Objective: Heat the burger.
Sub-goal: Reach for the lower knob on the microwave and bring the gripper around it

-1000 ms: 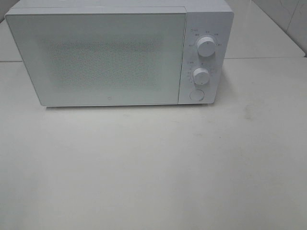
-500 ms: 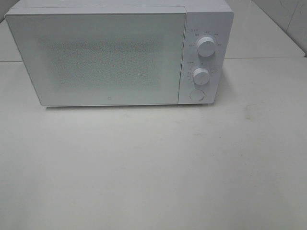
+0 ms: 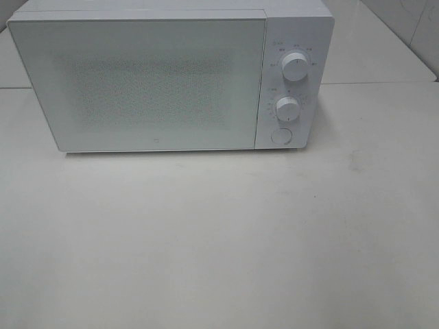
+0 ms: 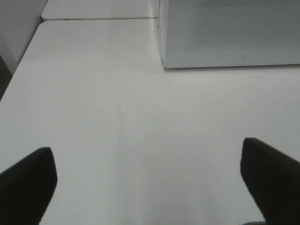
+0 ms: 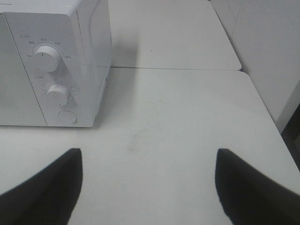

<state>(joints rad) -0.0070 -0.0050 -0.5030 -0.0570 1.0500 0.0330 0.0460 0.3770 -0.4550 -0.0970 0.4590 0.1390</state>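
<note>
microwave shut, both pincers wide

a white microwave (image 3: 158,82) stands at the back of the pale surface (image 3: 219,240), door closed, with its upper knob (image 3: 294,68), lower knob (image 3: 287,108) and round button (image 3: 280,136) on the right. the left pincer (image 4: 147,150) and right pincer (image 5: 149,154) hover wide over the surface, holding nothing. the burger shows in no view; where it is cannot be told.

We see the microwave (image 3: 295,27) cased in smooth white plastic with a soft sheen. Its door (image 3: 137,82) is glossier, a glass-like pane over fine dotted mesh. The knobs (image 3: 295,68) look like satin white plastic. The tabletop (image 3: 219,240) is matt off-white, faintly scuffed towards its right edge. The left gripper (image 4: 147,150) and right gripper (image 5: 149,152) have dull black fingers (image 4: 26,183), matt rather than shiny.
</note>
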